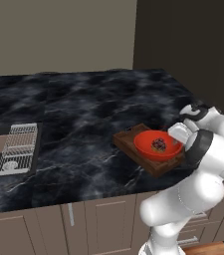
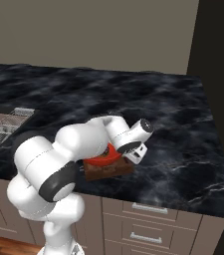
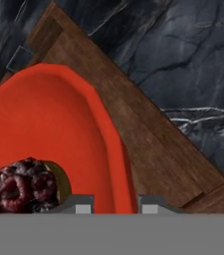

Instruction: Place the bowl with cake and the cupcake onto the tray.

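Bowl with cake (image 1: 157,145) sits on tray (image 1: 133,143) at bench's front right edge, gripper (image 1: 179,133) at its rim; cupcake step next, likely | right base: arm covers most of bowl (image 2: 107,153), bare bench to the right | hand: jaws narrow, pinching bowl rim (image 3: 114,149), tray rim (image 3: 203,196) just beside.

Dim, even render light – soft shadows, no glare.

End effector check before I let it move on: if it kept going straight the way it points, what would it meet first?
The end effector straddles the bowl's rim, so it would likely press through to the tray beneath; depth is unclear.
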Available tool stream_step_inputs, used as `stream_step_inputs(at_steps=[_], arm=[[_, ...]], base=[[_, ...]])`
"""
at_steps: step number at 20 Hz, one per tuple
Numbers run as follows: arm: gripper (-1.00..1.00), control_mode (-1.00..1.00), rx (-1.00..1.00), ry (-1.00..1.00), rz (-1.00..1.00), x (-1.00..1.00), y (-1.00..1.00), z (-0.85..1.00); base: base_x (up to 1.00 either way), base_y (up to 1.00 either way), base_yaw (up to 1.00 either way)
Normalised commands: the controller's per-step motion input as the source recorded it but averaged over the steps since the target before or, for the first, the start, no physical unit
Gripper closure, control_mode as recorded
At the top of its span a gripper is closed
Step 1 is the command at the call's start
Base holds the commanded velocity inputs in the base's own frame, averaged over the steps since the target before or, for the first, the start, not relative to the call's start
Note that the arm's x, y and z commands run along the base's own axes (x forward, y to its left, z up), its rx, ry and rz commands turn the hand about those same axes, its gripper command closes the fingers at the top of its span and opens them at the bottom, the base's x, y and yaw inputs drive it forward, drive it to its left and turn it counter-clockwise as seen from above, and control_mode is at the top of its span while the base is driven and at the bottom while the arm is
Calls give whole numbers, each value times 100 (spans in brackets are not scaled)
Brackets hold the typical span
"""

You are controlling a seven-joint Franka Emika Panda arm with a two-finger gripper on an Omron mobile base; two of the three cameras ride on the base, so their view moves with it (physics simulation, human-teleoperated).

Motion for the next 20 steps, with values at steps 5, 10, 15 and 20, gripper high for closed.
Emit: stream_step_inputs(at_steps=[5, 10, 15, 20], arm=[[-100, -100, 0, 0, 0, 5, 3, -5], [-100, -100, 0, 0, 2, 0, 0, 21], [-100, -100, -4, -3, 2, 0, -4, 54], [-100, -100, -7, -4, 5, -2, -2, 60]], base=[[0, 0, 0], [0, 0, 0], [0, 0, 0], [0, 0, 0]])
